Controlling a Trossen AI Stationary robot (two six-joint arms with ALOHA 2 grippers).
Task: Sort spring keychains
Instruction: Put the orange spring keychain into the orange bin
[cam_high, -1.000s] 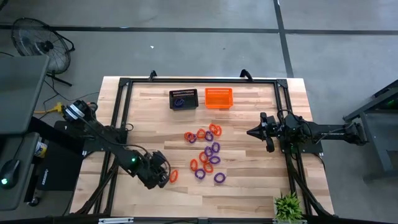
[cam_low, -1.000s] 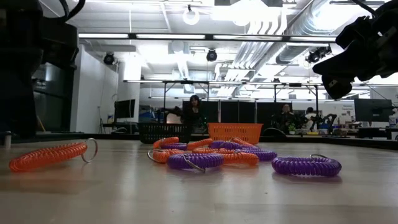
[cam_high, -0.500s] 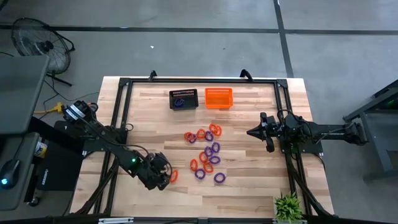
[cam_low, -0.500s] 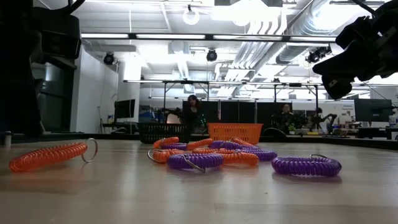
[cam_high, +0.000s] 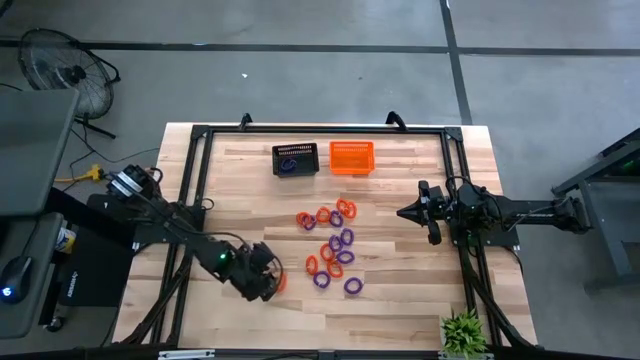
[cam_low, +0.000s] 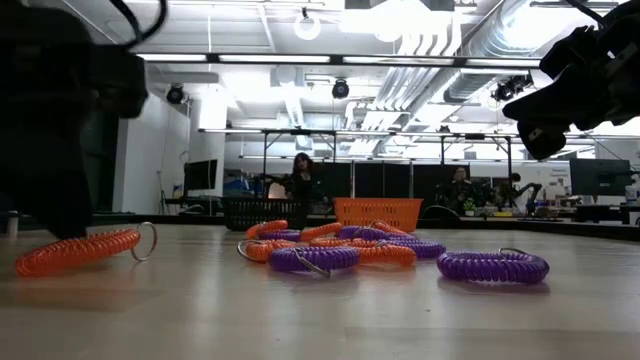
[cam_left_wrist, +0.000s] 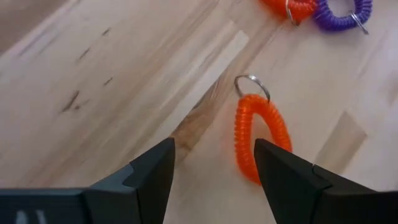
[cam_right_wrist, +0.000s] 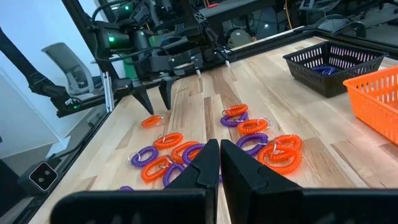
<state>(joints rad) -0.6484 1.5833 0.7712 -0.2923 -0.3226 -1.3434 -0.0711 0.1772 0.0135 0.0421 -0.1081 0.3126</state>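
A lone orange spring keychain lies flat on the wood, left of the main pile of purple and orange spring keychains. My left gripper hangs open just over it, pointing steeply down. One finger stands over the loop's near end and the other over bare wood. From the right wrist view its tips seem just clear of the loop. My right gripper waits shut above the table's right side. A black basket holds a purple keychain beside an orange basket.
Both baskets stand side by side at the table's far edge, behind the pile. Bare wood lies along the near edge and left of the lone orange loop. A black frame runs round the table. A small plant sits at the near right corner.
My left gripper has moved a little toward the table's right edge and dropped lower, coming over the lone orange keychain and hiding part of it from above. The keychains have stayed where they were.
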